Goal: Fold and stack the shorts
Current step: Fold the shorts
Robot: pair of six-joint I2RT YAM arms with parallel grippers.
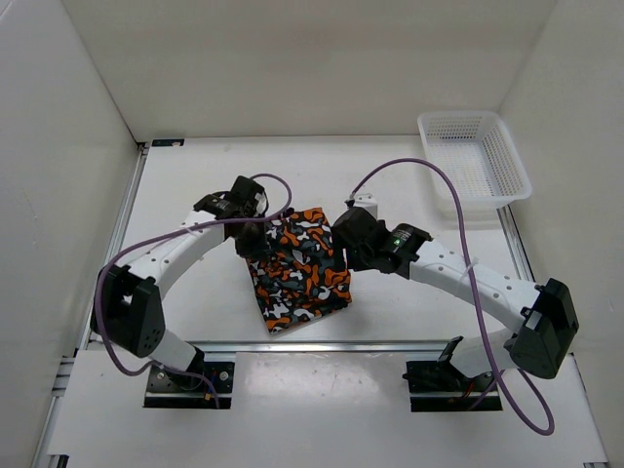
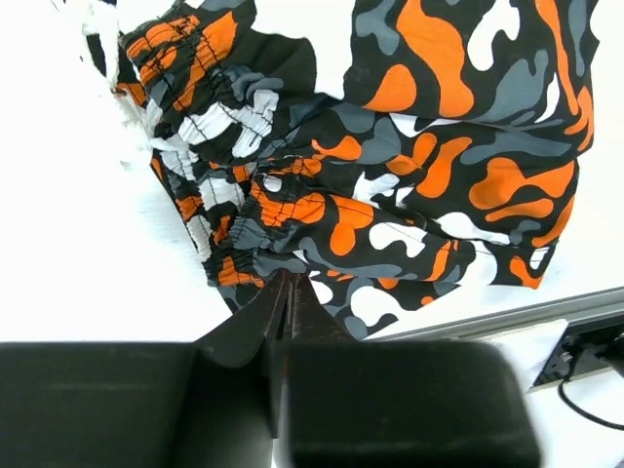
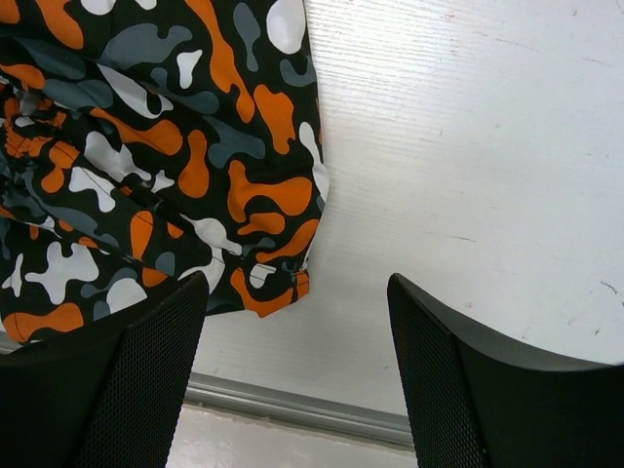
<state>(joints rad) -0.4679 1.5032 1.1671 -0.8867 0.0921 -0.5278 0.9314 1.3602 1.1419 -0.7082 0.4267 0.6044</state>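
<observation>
White table [image 1: 195, 175] is carrying the shorts [image 1: 297, 268], which are lying folded in a bundle between the two arms, while the mesh basket [image 1: 473, 156] is standing well apart at the far right corner. The left gripper [image 2: 284, 278] is pressing its fingers together at the gathered waistband, though I cannot tell if cloth is caught between them. The right gripper [image 3: 297, 283] is hovering with fingers spread wide beside the shorts' right edge.

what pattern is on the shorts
A camouflage-like print of orange, black, grey and white blotches on the shorts; clearest in the left wrist view.
</observation>
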